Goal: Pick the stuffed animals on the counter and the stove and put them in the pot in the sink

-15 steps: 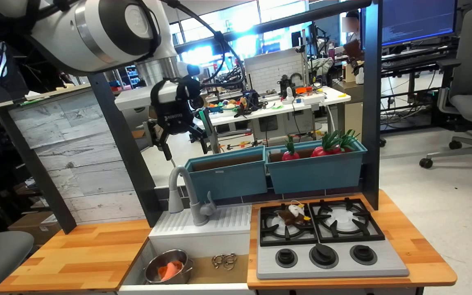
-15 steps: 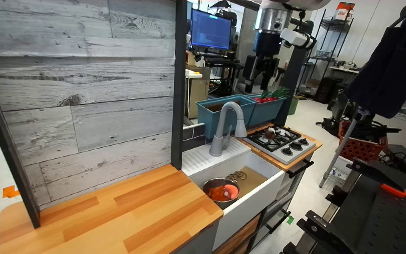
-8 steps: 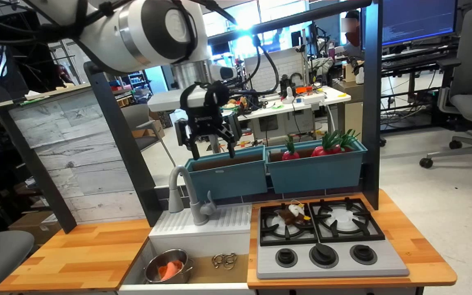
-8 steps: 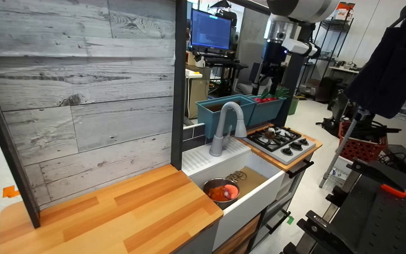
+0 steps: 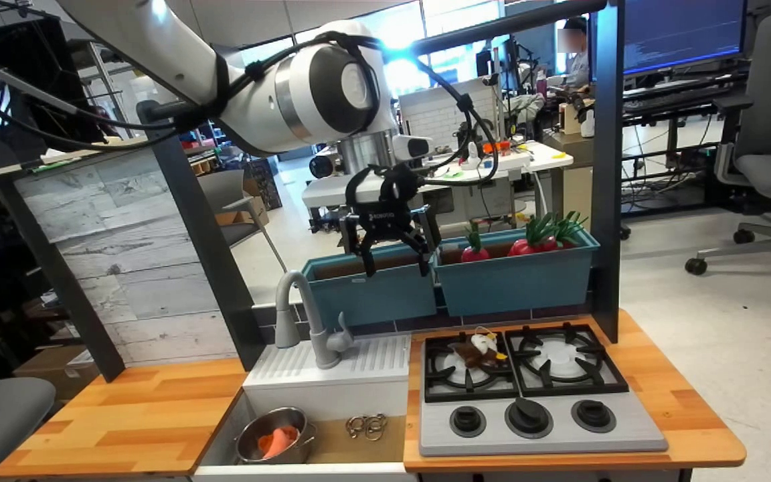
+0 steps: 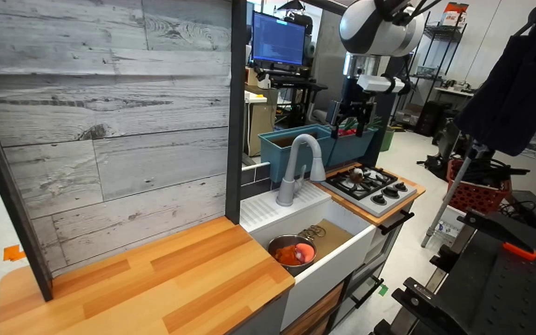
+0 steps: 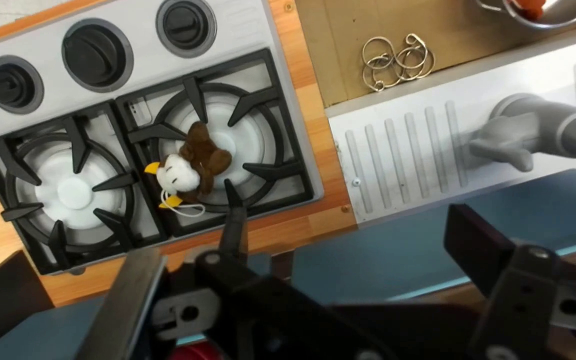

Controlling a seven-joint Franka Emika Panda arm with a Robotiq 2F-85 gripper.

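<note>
Toy [image 7: 195,165] sits on the stove [image 5: 561,405], at the end nearer the sink [image 5: 332,398], below our claw [image 5: 396,269] and off to its side away from the sink. The toy's head [image 7: 178,175] points roughly that way too. We see the claw wide, nothing between its jaws; a sideways shift, we judge, should come before any descent.

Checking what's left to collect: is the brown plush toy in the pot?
No, the wrist view shows the brown plush toy lying on the stove.

Brown plush [image 7: 204,152] on stove [image 5: 562,425], plush [image 6: 286,256] in pot [image 5: 297,454]
</note>
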